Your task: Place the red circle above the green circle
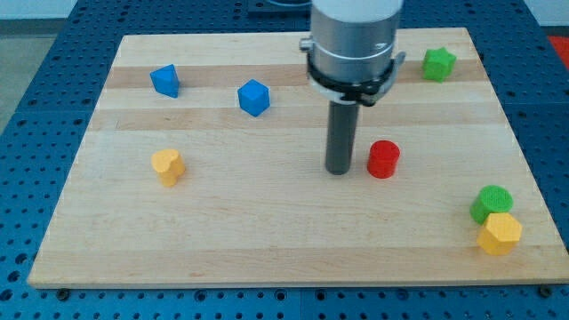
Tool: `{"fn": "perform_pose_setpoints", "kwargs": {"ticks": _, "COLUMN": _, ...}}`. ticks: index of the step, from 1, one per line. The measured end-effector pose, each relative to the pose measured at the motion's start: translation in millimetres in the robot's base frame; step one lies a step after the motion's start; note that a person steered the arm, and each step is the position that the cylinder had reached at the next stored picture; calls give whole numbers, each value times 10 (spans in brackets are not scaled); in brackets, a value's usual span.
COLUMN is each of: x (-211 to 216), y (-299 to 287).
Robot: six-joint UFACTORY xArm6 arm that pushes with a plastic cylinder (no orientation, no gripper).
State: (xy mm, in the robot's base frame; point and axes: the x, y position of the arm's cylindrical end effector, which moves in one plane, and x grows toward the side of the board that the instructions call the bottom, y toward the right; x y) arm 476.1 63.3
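The red circle (pixel 383 159) stands on the wooden board right of the middle. The green circle (pixel 490 203) stands near the board's right edge, low in the view, touching a yellow hexagon (pixel 500 234) just below it. My tip (pixel 339 170) rests on the board just left of the red circle, a small gap apart. The red circle lies up and to the left of the green circle, well apart from it.
A green star-like block (pixel 438 64) sits at the top right. Two blue blocks (pixel 165 80) (pixel 253 97) sit at the top left. A yellow block (pixel 167 166) sits at the left. The board (pixel 267 240) ends in blue perforated table on all sides.
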Motion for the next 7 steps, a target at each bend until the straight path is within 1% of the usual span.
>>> {"fn": "perform_pose_setpoints", "kwargs": {"ticks": 1, "x": 32, "y": 632}}
{"fn": "perform_pose_setpoints", "kwargs": {"ticks": 2, "x": 33, "y": 1017}}
{"fn": "perform_pose_setpoints", "kwargs": {"ticks": 3, "x": -163, "y": 798}}
{"fn": "perform_pose_setpoints", "kwargs": {"ticks": 4, "x": -534, "y": 791}}
{"fn": "perform_pose_setpoints", "kwargs": {"ticks": 5, "x": -571, "y": 1104}}
{"fn": "perform_pose_setpoints", "kwargs": {"ticks": 6, "x": -380, "y": 1331}}
{"fn": "perform_pose_setpoints", "kwargs": {"ticks": 7, "x": -159, "y": 1430}}
